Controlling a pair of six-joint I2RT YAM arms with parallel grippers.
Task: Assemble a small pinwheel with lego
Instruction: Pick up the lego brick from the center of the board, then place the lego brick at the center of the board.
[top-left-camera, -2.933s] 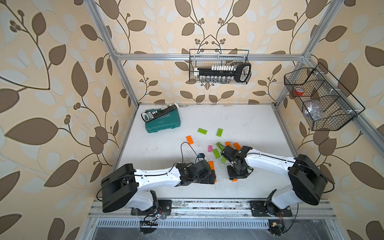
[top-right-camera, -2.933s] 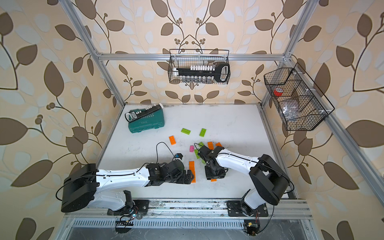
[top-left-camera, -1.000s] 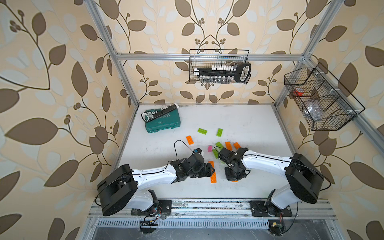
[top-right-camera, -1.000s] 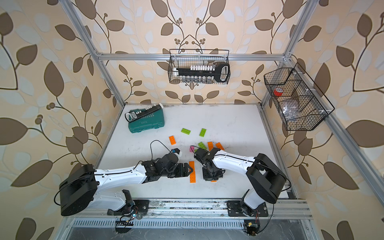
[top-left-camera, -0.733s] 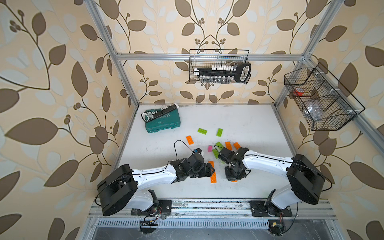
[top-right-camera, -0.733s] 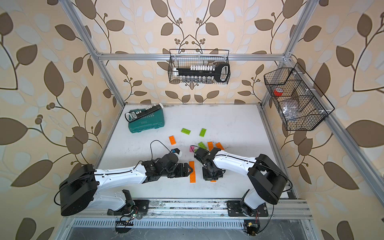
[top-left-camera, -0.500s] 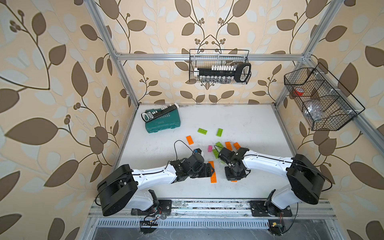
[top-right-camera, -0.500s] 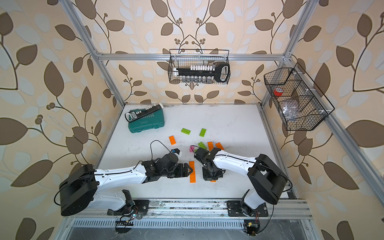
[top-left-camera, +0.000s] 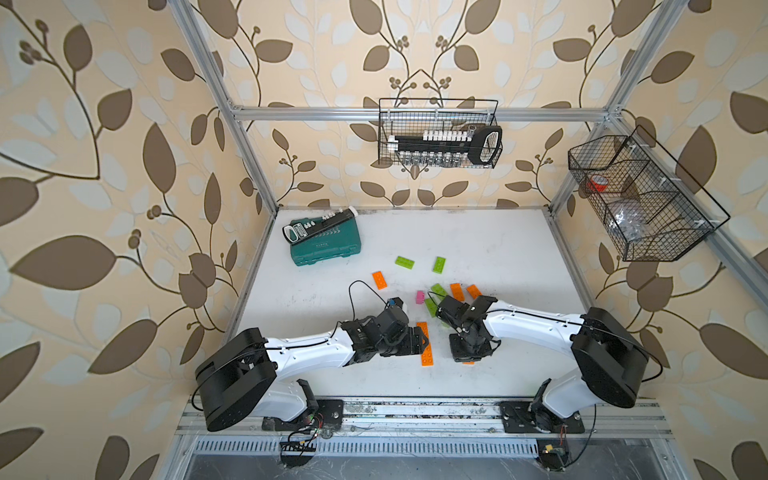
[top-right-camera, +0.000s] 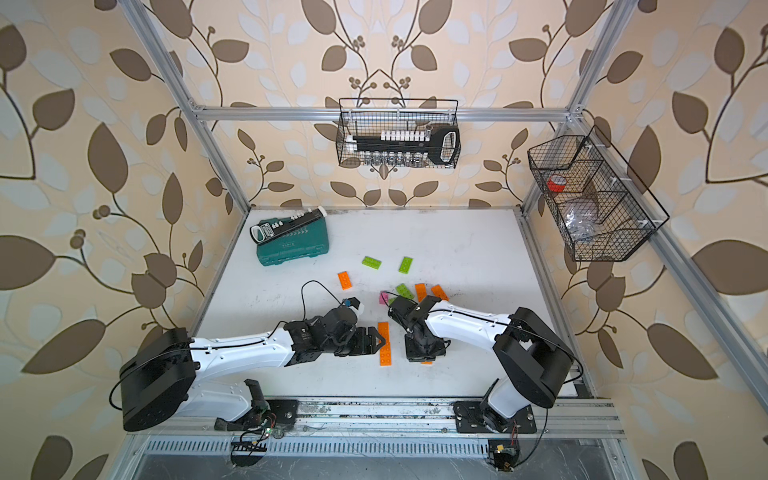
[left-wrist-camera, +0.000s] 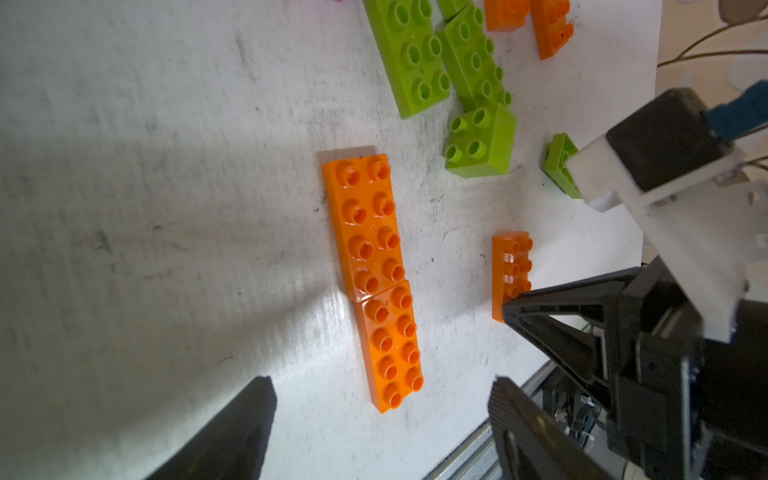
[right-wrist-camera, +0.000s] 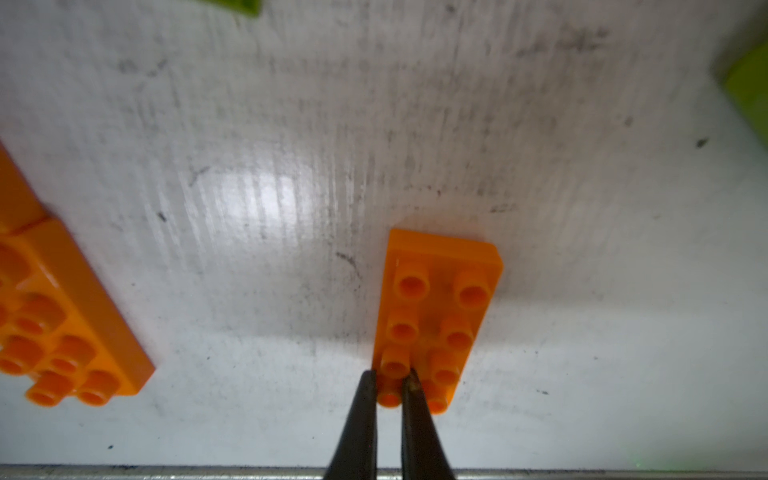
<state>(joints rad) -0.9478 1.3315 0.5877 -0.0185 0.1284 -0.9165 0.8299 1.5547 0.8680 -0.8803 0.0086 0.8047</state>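
Scuffed white table (top-left-camera: 498, 249) carries scattered lego (top-left-camera: 426, 345) (orange, green, pink), teal case (top-left-camera: 332, 249).

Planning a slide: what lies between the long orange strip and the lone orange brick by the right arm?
Nothing: only bare table between the strip and the lone brick, shown in the right wrist view and the left wrist view.

Left end effector (left-wrist-camera: 380, 388) agape, right end effector (right-wrist-camera: 390, 378) pinched.

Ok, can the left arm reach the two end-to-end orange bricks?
Likely yes: left tool is open at one end of the orange pair, nothing between; right tool pinches a separate orange brick.
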